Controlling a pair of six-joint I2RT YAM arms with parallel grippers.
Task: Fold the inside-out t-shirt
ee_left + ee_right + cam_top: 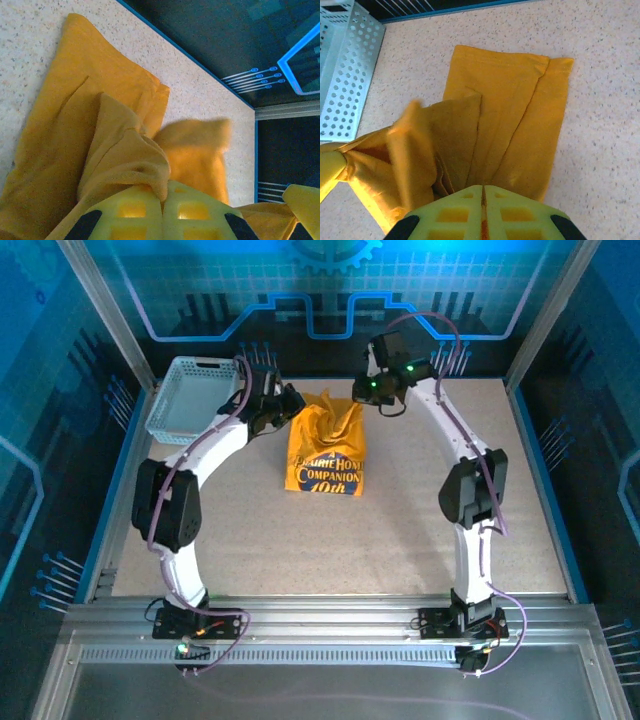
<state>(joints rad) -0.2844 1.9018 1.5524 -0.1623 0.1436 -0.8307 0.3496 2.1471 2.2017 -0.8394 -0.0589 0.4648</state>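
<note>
The inside-out t-shirt (326, 453) is mustard-yellow cloth lying mid-table, dark blue lettering facing up on its near half. Its far end is lifted off the table between the two arms. My left gripper (290, 405) is shut on the cloth's far left edge; in the left wrist view a fold of the t-shirt (100, 150) runs into the closed jaws of the left gripper (164, 192). My right gripper (362, 392) is shut on the far right edge. The right wrist view has the right gripper (482, 189) pinching the t-shirt (510, 110), with a strip of cloth showing between its fingers.
A light grey perforated basket (190, 397) stands at the back left of the table, close to the left arm; its wall (345, 75) also appears in the right wrist view. Bare speckled tabletop (300, 550) lies in front of the shirt.
</note>
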